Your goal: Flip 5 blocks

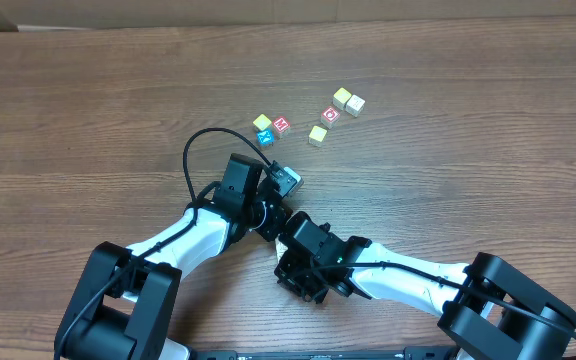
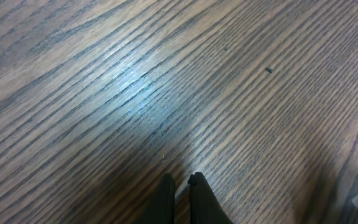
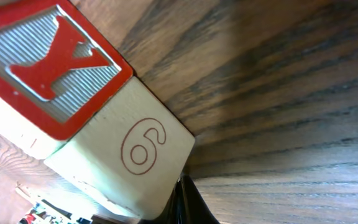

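Observation:
Several small blocks lie on the far part of the table in the overhead view: a yellow (image 1: 262, 122), a blue (image 1: 265, 137) and a red one (image 1: 281, 125) together, a red one (image 1: 331, 114), a pale yellow one (image 1: 317, 134), and a pale pair (image 1: 348, 101). The right wrist view is filled by two other touching blocks, one with a red "Y" face and one with a pale "6" face. My right gripper (image 3: 188, 199) is shut, its tip against the "6" block's lower right edge. My left gripper (image 2: 180, 185) is shut over bare wood, holding nothing.
Both arms cross near the table's middle front: the left arm (image 1: 238, 190) comes from the lower left, the right arm (image 1: 313, 250) from the lower right. A black cable (image 1: 193, 150) loops behind the left wrist. The wooden table (image 1: 88, 100) spreads all round.

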